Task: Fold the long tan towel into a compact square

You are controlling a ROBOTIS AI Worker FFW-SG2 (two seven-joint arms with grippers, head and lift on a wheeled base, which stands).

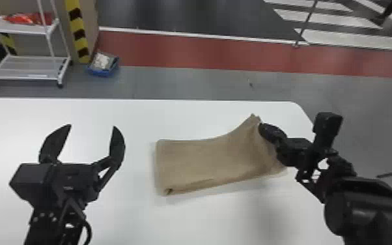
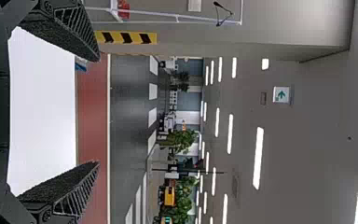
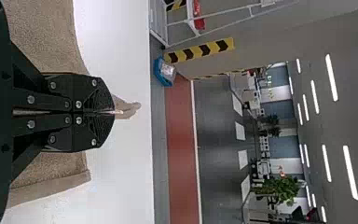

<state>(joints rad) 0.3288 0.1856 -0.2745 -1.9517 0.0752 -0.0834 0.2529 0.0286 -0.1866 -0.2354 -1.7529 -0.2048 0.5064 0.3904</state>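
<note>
Your right jaws are clamped on the far right part of the towel, raising it into a peak, while the rest spreads leftward over the right half of the surface. Your left jaws stand wide apart at the left, above the surface, well apart from the towel.

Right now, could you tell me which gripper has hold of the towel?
The right gripper, shut on the tan towel; the left gripper stands open.
</note>
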